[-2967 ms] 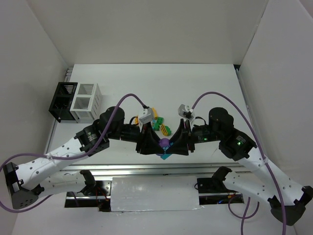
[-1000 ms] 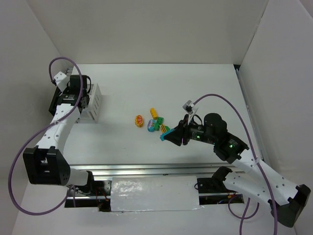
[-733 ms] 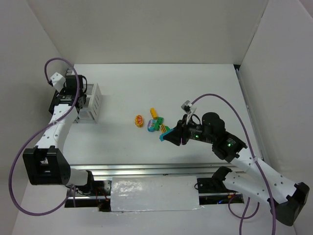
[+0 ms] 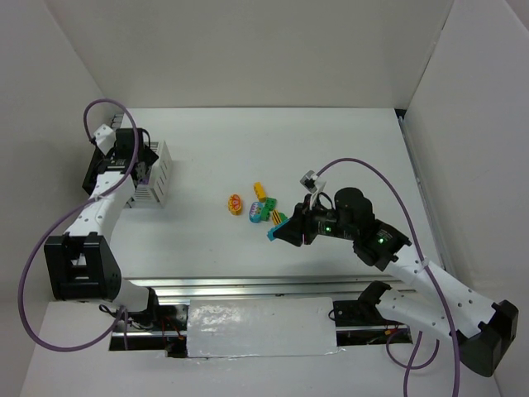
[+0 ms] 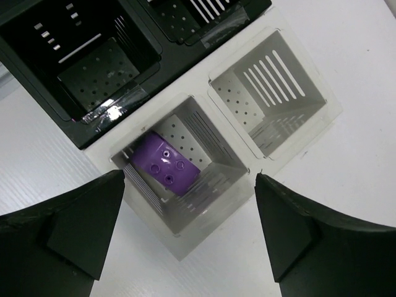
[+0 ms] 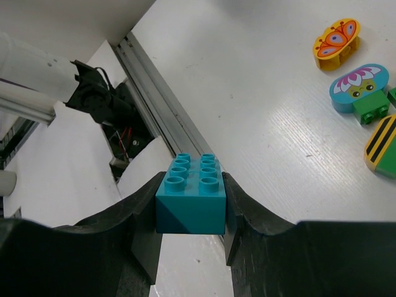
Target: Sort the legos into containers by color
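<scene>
Over by the left edge of the worktop [image 4: 331, 149], toward the far corner, the left claw [image 5: 189, 185] hangs above the bins with its two fingers spread wide and nothing between them. Directly under it the white bin [image 5: 154, 213] shows two open compartments, and in the one nearer the claw a purple brick [image 5: 164, 166] lies tilted against the slatted wall, studs facing up. The black bin [image 5: 37, 80] sits touching the white one, on the side closer to the left edge. Around the middle of the worktop, a little toward the near edge, the right claw [image 6: 190, 213] has its fingers pressed in on a teal brick [image 6: 189, 185], one finger on each flank, studs pointing back at the wrist camera. Just beside that claw, on its far-left side, the loose pieces lie in a small huddle: an orange brick [image 6: 337, 42] with a butterfly printed on it, a blue piece [image 6: 359, 83] with a flower face touching a green brick [image 6: 370, 110], and a yellow-and-black striped piece [image 6: 382, 145]. A plain yellow brick [image 4: 259, 190] rests on the far side of them.
</scene>
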### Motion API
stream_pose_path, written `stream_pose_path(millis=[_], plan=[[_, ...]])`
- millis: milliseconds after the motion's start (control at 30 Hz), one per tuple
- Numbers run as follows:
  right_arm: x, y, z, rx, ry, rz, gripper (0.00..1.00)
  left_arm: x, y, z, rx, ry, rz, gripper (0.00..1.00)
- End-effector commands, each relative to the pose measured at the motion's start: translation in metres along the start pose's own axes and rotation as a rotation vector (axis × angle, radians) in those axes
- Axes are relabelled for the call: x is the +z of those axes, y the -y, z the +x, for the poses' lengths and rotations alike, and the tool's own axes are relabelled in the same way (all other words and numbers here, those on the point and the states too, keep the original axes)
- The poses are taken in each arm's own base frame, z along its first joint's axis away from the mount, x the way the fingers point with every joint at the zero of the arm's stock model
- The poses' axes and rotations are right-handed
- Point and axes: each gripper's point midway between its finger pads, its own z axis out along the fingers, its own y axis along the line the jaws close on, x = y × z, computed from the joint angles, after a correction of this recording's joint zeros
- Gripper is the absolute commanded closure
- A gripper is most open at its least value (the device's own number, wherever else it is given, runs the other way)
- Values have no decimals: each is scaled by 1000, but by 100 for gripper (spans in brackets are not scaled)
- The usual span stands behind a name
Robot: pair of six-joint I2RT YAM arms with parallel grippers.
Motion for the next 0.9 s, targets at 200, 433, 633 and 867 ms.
stream_pose_path(millis=[200, 433, 633, 867], plan=[[0, -27, -36, 3, 103, -101, 100, -129, 78, -31, 115, 19, 565, 1], [-6, -69, -52, 3, 93, -325, 100, -330, 96, 50, 356, -280, 1607, 0], [-17, -101, -65, -42, 122, -501, 100, -402, 76, 82, 395, -361, 1862, 2], [-18, -108, -83, -45, 201, -518, 100, -431, 71, 139, 469, -514, 1955, 5]])
